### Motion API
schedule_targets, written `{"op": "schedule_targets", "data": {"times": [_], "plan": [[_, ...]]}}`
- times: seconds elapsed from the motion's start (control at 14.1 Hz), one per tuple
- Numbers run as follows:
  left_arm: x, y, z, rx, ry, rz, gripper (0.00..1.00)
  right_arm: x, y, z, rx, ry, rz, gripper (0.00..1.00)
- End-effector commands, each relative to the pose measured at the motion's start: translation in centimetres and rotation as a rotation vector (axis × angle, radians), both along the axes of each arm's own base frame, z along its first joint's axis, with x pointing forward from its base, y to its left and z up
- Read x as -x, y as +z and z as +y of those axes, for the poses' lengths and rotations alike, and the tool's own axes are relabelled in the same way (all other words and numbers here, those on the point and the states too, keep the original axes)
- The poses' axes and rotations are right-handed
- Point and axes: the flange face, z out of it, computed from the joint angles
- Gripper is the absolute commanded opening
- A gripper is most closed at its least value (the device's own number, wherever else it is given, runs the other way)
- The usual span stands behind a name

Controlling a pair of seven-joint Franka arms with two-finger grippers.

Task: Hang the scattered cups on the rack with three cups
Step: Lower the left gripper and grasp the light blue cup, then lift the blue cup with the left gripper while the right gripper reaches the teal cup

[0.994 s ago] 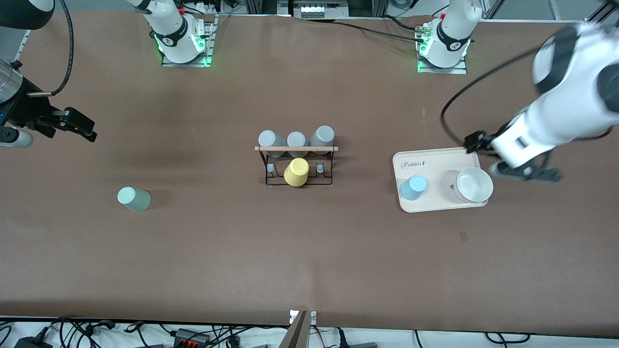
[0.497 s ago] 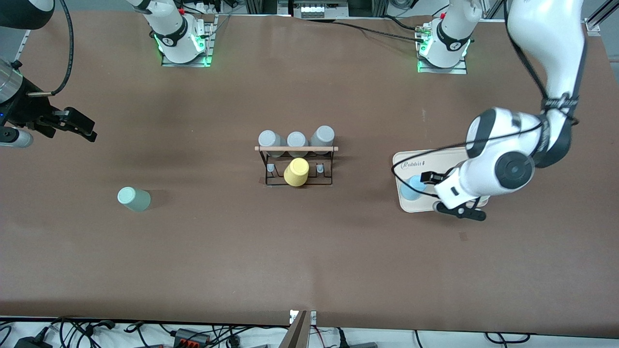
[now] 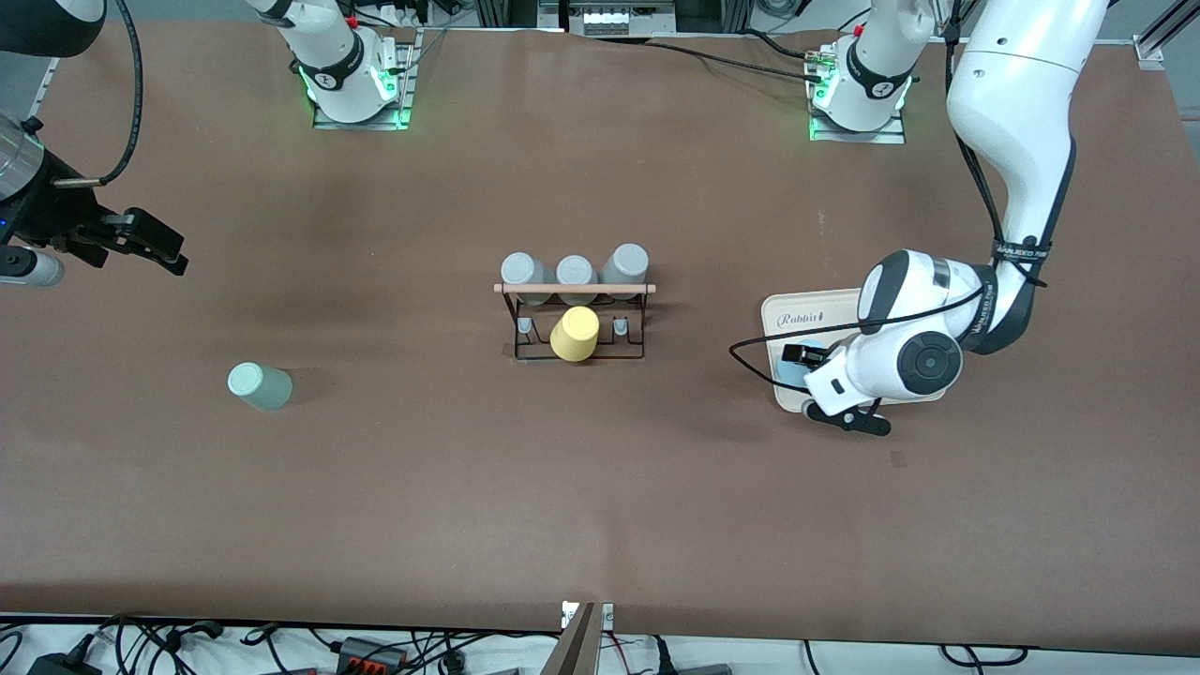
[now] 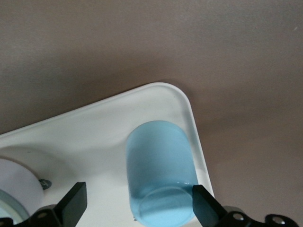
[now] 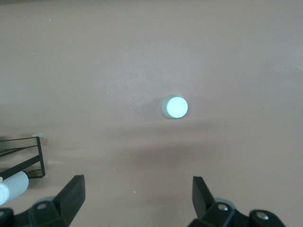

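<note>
Here my left fingers (image 4: 137, 208) straddle, wide open, the blue cup (image 4: 161, 172) by the tray (image 4: 187, 106) corner near the bench's left-arm end: closing off-centre could topple it, while my right fingers (image 5: 137, 198), open and empty, wait.

The beige tray (image 3: 797, 309) carries a brand word in cursive script near its corner toward the rack's side, at about 10 o'clock on the tray; it reads roughly "Rabbit", with a small mark after it. A dark band round the left arm's forearm (image 3: 1022, 251) bears small white lettering that begins "FRANKA"; the remainder is too fine to read. No other writing or numbers are legible anywhere.
</note>
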Motion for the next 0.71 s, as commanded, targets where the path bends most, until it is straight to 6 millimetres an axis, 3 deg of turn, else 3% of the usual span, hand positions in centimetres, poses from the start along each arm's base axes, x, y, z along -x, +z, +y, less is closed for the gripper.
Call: {"op": "schedule_targets", "data": {"times": [0.0, 0.14, 0.43, 0.57, 0.64], "plan": [[0.8, -0.5, -0.9, 0.021, -0.006, 0.007, 1.0, 0.0, 0.5, 0.1, 0.004, -0.012, -0.004, 1.0], [1.2, -0.8, -2.5, 0.037, -0.02, 0.018, 1.0, -0.1, 0.2, -0.2, -0.001, -0.02, -0.003, 1.0], [1.2, -1.4, -1.8, 0.037, -0.013, 0.033, 1.0, -0.8, -1.2, -0.6, 0.008, -0.013, 0.022, 1.0], [1.1, -1.3, -1.2, 0.04, -0.018, 0.031, 0.4, -1.2, -2.5, -0.7, 0.008, -0.016, 0.045, 1.0], [1.0, -1.0, -1.6, 0.037, -0.03, 0.029, 0.16, -1.3, -2.9, -0.9, 0.008, -0.019, 0.05, 1.0]]}}
